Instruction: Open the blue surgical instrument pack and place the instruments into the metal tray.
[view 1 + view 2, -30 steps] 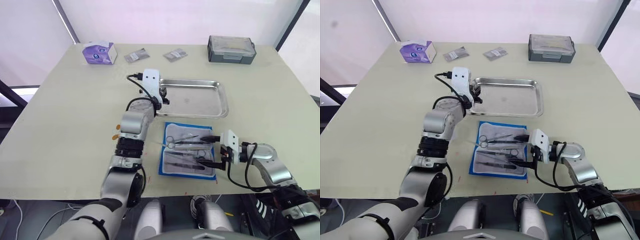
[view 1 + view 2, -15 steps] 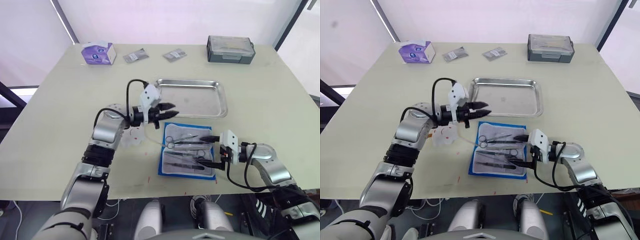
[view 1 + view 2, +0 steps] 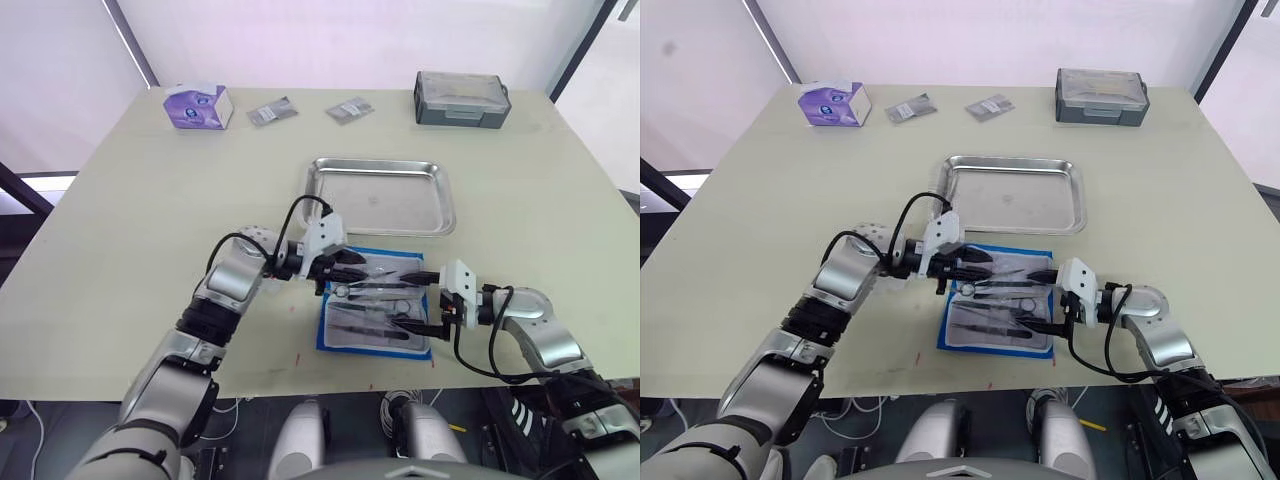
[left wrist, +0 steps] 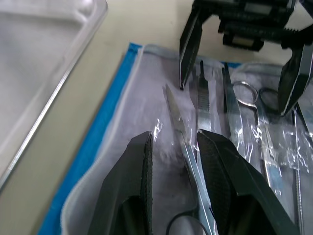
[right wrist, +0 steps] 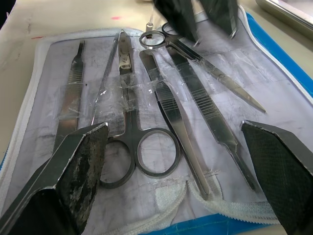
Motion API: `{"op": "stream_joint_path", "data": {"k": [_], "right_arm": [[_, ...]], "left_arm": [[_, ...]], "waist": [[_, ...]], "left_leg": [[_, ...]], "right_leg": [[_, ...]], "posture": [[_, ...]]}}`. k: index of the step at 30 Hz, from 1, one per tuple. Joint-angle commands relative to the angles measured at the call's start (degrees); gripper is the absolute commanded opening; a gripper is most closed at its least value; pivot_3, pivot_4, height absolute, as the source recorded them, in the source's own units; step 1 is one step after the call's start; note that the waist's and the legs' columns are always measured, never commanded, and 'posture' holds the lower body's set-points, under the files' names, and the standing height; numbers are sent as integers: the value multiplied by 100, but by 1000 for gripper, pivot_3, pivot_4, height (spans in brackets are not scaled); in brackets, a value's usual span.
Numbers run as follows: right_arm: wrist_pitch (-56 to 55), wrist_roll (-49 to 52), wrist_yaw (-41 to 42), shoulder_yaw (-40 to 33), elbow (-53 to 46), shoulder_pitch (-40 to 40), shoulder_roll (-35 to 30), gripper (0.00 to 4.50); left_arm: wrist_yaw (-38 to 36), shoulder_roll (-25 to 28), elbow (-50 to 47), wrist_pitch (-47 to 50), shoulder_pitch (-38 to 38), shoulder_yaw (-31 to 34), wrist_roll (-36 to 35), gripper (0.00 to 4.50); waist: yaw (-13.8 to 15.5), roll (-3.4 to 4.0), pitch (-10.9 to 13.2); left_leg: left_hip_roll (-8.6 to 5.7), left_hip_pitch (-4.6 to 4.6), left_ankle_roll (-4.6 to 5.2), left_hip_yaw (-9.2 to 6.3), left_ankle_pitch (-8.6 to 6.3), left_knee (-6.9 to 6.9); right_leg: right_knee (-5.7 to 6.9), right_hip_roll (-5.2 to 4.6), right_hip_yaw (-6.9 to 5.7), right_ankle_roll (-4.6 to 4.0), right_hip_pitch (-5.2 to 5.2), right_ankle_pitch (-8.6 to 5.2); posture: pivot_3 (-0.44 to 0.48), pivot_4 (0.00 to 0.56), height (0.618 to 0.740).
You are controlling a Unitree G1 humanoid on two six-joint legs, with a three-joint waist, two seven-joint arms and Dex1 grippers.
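My left gripper [image 4: 173,161] narrowly straddles scissors [image 4: 188,161] on the pack [image 3: 375,300]; right gripper [image 5: 181,161] wide, opposite edge.

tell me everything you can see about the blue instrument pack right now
The blue surgical instrument pack lies open and flat on the table, just on the robot's side of the metal tray and apart from it. Its outside is bright blue fabric; the inside is grey-white lining with a pale stitched border. The instruments, scissors, tweezer-like and straight tools, lie side by side on the lining under clear strips. The left gripper straddles one pair of scissors; the right gripper stands open over the pack's other side.
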Motion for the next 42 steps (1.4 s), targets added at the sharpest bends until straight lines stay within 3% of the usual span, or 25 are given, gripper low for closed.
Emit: {"op": "stream_joint_path", "data": {"k": [1, 31, 36, 42], "right_arm": [[299, -418, -136, 267, 500, 332, -48, 4500], [301, -414, -195, 260, 498, 317, 4, 4500], [299, -408, -199, 254, 492, 311, 7, 4500], [304, -410, -200, 257, 477, 316, 7, 4500]], "left_arm": [[-58, 57, 66, -199, -39, -5, 113, 1510], [-340, -62, 857, -617, -270, -176, 542, 1510], [-531, 58, 957, -585, -301, -313, 694, 27], [-584, 63, 970, -543, -311, -353, 718, 27]], "waist": [[0, 0, 0], [1, 0, -8], [1, 0, -13], [-3, 0, -16]], "left_leg": [[0, 0, 0, 0, 0, 0], [0, 2, 1, -1, 0, 0], [0, 2, 1, -1, 0, 0], [0, 3, 1, -1, -1, -1]], "right_leg": [[0, 0, 0, 0, 0, 0], [1, 1, 0, 0, 1, 0], [1, 1, 0, 0, 1, 0], [1, 1, 0, 0, 1, -1]], "posture": [[0, 150, 727], [0, 150, 727], [0, 150, 727], [0, 150, 727]]}}
